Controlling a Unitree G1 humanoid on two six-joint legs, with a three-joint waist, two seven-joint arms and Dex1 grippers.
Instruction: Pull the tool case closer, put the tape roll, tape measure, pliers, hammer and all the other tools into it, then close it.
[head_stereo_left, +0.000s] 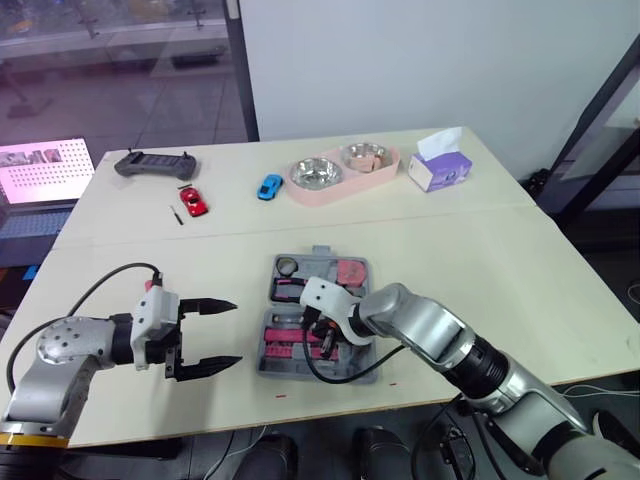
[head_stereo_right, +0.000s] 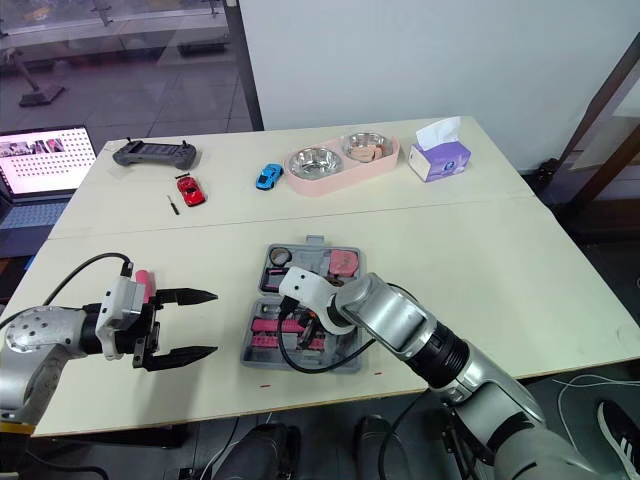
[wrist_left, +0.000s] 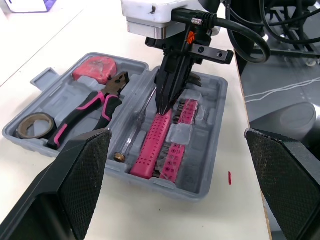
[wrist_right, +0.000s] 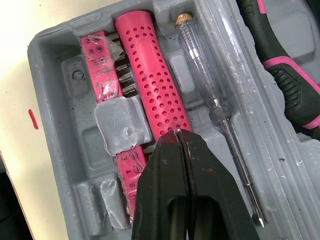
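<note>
Grey plastic tool case lies open flat near the front edge of the cream surface, about midway along it, as the left eye view shows. The right gripper is down inside the half nearer that edge. The left gripper hovers beside the case toward the front left corner, apart from it.

The right eye view shows the far half carrying a dark tape roll and a red tape measure.

From the left wrist view, the left arm's black fingers stand wide apart with nothing between them. Pink-and-black pliers lie in the far half. A pink perforated handle, a clear-shafted tester screwdriver and a pink strip of bits sit in the near half.

In the right wrist view, the right arm's fingers are pressed together and grip nothing. Their tips sit at the end of the perforated handle; whether they press on it cannot be told.

The step in hand looks like seating that handle in its recess. Next, the right arm would need to lift clear, and one half must be folded over the other to close the case.
</note>
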